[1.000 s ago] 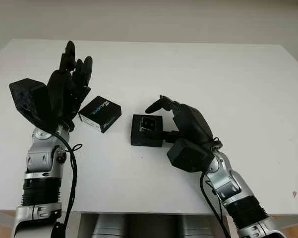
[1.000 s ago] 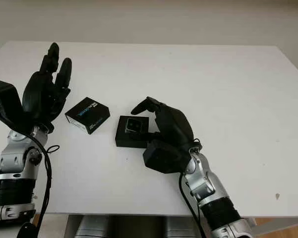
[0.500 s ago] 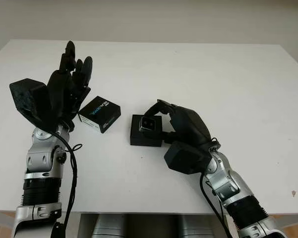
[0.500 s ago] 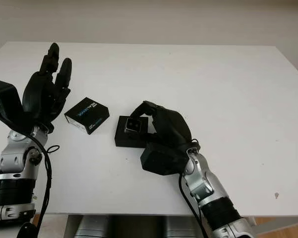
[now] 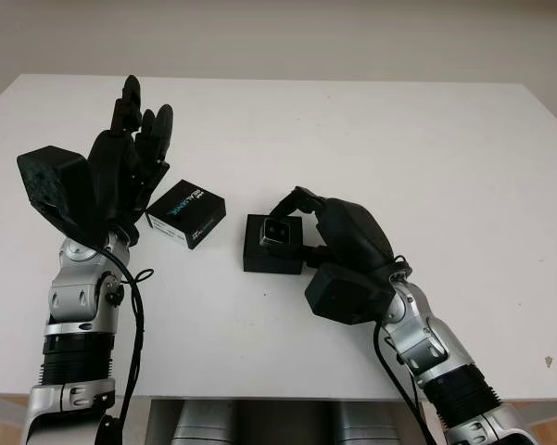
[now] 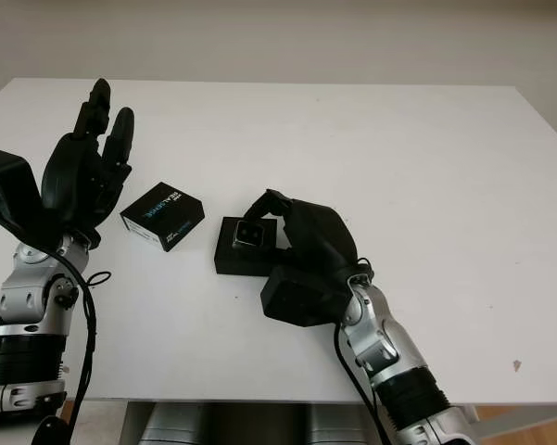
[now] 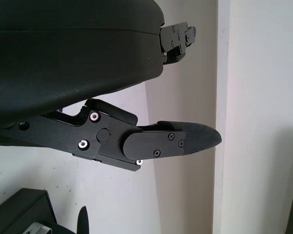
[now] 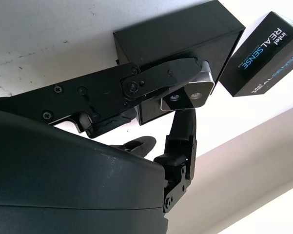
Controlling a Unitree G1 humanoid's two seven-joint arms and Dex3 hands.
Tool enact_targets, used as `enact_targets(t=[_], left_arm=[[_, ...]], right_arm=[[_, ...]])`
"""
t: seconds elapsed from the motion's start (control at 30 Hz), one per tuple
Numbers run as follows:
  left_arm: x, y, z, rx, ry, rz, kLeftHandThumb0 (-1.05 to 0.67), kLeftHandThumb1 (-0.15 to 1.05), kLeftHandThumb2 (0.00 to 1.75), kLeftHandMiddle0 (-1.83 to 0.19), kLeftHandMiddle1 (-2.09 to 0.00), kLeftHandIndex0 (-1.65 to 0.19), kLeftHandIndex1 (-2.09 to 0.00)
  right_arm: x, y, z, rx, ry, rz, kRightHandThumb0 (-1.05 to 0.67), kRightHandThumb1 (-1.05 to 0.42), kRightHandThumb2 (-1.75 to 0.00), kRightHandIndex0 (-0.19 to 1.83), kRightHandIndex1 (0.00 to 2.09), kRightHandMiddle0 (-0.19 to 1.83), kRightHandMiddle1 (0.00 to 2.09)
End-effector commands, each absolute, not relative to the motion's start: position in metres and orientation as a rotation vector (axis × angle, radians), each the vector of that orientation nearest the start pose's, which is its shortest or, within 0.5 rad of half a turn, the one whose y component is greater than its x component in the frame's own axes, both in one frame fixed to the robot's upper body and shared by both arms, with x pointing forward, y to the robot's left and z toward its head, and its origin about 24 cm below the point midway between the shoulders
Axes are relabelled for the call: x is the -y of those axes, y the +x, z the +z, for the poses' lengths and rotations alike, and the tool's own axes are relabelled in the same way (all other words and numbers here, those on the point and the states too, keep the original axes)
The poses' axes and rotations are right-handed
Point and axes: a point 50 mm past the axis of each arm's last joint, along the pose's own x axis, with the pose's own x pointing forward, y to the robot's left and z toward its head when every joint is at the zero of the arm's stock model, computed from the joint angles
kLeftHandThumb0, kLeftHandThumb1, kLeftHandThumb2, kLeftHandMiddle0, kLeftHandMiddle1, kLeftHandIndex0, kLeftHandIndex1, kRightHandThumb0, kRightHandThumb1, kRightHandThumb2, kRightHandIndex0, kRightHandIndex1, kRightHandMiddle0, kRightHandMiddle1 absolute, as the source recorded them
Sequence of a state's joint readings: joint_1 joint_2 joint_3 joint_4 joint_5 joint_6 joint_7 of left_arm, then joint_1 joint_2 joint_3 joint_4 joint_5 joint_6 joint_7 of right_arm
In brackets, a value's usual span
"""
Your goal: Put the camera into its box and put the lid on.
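At centre frame, the right hand (image 5: 326, 227) pinches the small silver camera (image 5: 278, 231) over the open black box (image 5: 272, 253). The printed black lid (image 5: 186, 212) lies left of it, beside the raised, open left hand (image 5: 120, 171), on the white table (image 5: 398, 148).

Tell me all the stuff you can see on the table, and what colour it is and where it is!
camera: one, silver-grey, held over the open box, between the right hand's fingers.
box: one, black, lid off, near the middle of the table.
lid: one, black with white and blue lettering, lying on the table beside the box, on the left hand's side.
table: one, white, under everything.
right hand: one, black, closed on the camera at the box.
left hand: one, black, open, raised above the table next to the lid.
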State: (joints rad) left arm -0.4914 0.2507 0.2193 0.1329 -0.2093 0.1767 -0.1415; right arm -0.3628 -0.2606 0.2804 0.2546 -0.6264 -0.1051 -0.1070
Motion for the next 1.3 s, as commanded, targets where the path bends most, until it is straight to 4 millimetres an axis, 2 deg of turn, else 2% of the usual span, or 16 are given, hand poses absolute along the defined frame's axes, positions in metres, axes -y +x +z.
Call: enact_targets(t=[0.0,0.1,0.3,0.9,1.07,1.27], left_arm=[[-0.21,0.332,0.154,0.226,-0.01,-0.038,-0.63,1.05,0.42,0.14,-0.05,0.15,-0.06],[-0.21,0.333,0.154,0.226,-0.017,-0.04,-0.62,1.05,0.41,0.14,-0.06,0.15,-0.06],[-0.21,0.332,0.154,0.23,0.001,-0.038,-0.63,1.05,0.4,0.14,-0.06,0.15,-0.06],[-0.208,0.333,0.151,0.228,0.004,-0.035,-0.63,1.05,0.38,0.12,-0.06,0.13,-0.06],[-0.207,0.333,0.151,0.229,0.0,-0.033,-0.62,1.05,0.39,0.12,-0.05,0.14,-0.06],[-0.206,0.333,0.151,0.229,0.001,-0.03,-0.63,1.05,0.38,0.12,-0.06,0.14,-0.06]], right_arm=[[0.117,0.312,0.082,0.314,-0.935,0.197,-0.4,-0.95,-0.05,0.49,0.13,0.42,1.48],[0.117,0.312,0.083,0.327,-0.923,0.188,-0.4,-0.96,-0.06,0.48,0.12,0.38,1.57],[0.117,0.314,0.086,0.348,-0.895,0.184,-0.39,-0.98,-0.06,0.46,0.11,0.32,1.62],[0.12,0.322,0.096,0.326,-0.783,0.204,-0.39,-0.99,-0.05,0.4,0.07,0.3,1.63],[0.124,0.328,0.106,0.302,-0.751,0.229,-0.39,-0.98,-0.05,0.4,0.07,0.32,1.55],[0.129,0.335,0.116,0.28,-0.718,0.259,-0.41,-0.97,-0.05,0.39,0.07,0.33,1.57]])
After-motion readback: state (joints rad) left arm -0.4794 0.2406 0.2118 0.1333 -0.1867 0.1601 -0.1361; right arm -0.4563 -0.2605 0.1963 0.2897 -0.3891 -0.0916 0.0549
